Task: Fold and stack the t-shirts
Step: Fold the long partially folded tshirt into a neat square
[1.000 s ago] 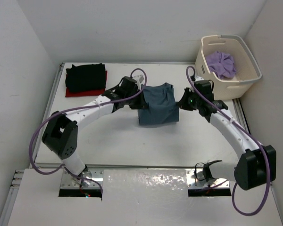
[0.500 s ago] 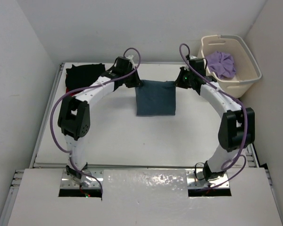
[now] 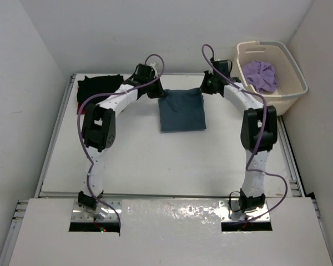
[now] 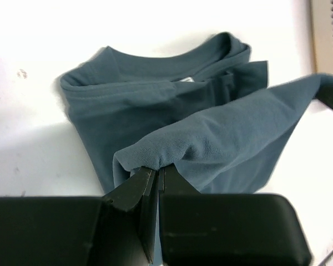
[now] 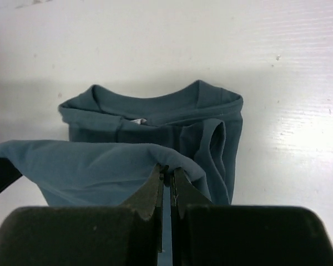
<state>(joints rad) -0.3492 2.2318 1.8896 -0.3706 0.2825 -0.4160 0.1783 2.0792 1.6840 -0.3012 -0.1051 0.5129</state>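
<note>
So in the last second both arms swung out from mid-table, and the teal-blue t-shirt (image 3: 181, 110) now sits beside the laundry basket (image 3: 269, 101), on the basket's left in the overhead view with a strip of bare table (image 3: 155, 160) between them. A second ago the grippers were on the shirt's two sides nearer the robot, well short of the basket. Now they're up level with it, and they've dragged the near edge of the cloth along. The left gripper (image 4: 157, 173) has its fingers pressed together on a bunched bit of teal fabric, and the right gripper (image 5: 166, 172) is pinching the same lifted edge at the other end, with the cloth stretched between them. Both wrist views show the collar lying flat just beyond the raised flap, so I'd say this is the hem-to-collar fold about halfway over: the flap is up and carried across but not laid down yet. Next it probably needs lowering onto the collar end, then a release. The risk I see is the flap landing skewed or pulling the lower layer with it. For the rest, the black t-shirt (image 3: 94, 87) sits on the red t-shirt (image 3: 80, 109) much farther left of the basket, already folded by the look of it, and the lavender t-shirt (image 3: 260, 75) is crumpled inside the basket.
</note>
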